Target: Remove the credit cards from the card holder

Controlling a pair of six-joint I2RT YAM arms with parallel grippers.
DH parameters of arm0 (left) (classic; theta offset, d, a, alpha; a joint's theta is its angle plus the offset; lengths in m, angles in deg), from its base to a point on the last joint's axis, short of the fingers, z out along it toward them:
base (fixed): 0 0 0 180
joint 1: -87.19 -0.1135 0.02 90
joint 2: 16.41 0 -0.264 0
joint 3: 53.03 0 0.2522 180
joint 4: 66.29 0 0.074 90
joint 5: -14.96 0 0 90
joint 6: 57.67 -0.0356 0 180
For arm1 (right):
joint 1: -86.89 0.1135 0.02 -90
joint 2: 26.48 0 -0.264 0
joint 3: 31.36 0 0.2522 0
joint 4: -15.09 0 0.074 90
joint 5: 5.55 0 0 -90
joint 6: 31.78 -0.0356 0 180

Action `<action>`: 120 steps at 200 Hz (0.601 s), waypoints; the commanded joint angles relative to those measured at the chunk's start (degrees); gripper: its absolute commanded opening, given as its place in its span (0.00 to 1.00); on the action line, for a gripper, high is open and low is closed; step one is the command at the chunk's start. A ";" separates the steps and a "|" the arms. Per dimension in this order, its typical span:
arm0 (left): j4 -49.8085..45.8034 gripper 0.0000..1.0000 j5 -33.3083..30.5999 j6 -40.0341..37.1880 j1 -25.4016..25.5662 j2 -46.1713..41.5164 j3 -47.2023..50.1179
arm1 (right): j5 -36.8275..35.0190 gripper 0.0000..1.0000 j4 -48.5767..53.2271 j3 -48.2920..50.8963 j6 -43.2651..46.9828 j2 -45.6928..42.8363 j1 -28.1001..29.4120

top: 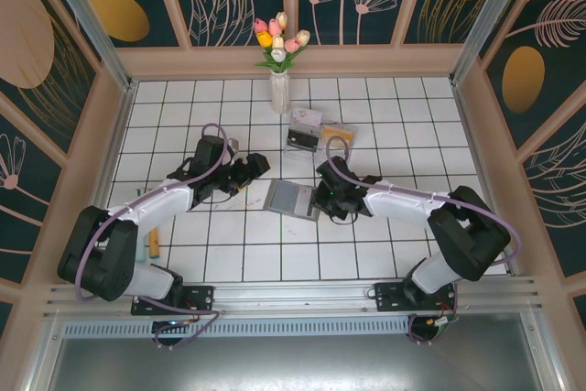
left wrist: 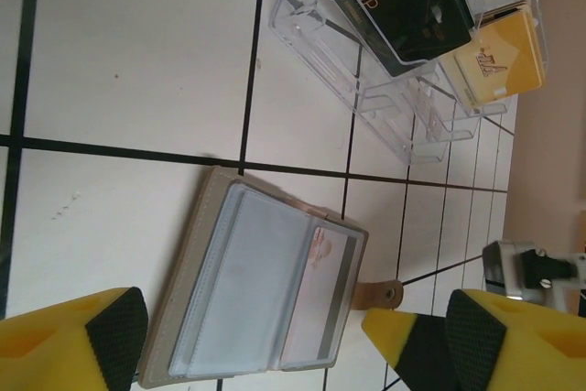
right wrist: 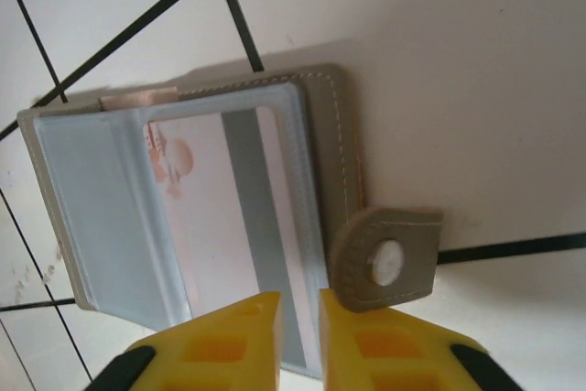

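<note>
The card holder (top: 291,197) lies opened flat on the white tiled table (top: 183,116), at the centre of the overhead view between the two arms. It is a soft grey-beige panel with stitched edges and rounded corners, lined with clear, glossy plastic sleeves. A rounded tab (right wrist: 385,258) with a round snap projects from its edge.

One credit card (right wrist: 229,217), pale pink with a grey stripe, sits inside a sleeve.

The right gripper (right wrist: 299,327) has its yellow fingers drawn almost together, leaving a narrow slit directly over the card's stripe. They pinch nothing.

The left gripper (left wrist: 255,329) stands wide apart and empty, above the table to the left of the holder.

At upper right of the left wrist view, a clear rigid tray (left wrist: 311,20) holds a black card (left wrist: 403,16) and a yellow card (left wrist: 499,57).
</note>
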 commanded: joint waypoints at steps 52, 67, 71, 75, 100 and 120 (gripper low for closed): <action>2.23 0.63 2.91 3.10 4.80 3.95 -3.53 | 3.38 0.12 -4.92 -0.40 4.54 4.45 -3.15; 2.65 0.58 3.21 3.46 6.41 5.10 -4.24 | 3.09 0.12 -4.01 -1.49 5.65 5.52 -3.50; 2.84 0.56 3.33 3.54 6.81 5.45 -4.44 | 2.92 0.12 -3.72 -1.72 5.88 5.78 -3.56; 3.00 0.54 3.37 3.76 7.36 5.78 -4.58 | 2.73 0.12 -3.40 -1.94 6.02 6.12 -3.65; 4.40 0.43 3.70 4.85 9.67 8.52 -5.38 | 2.61 0.12 -2.38 -2.66 7.10 7.57 -4.15; 4.70 0.37 3.62 5.02 11.45 10.76 -6.28 | 2.09 0.13 -1.43 -3.12 8.61 8.31 -4.61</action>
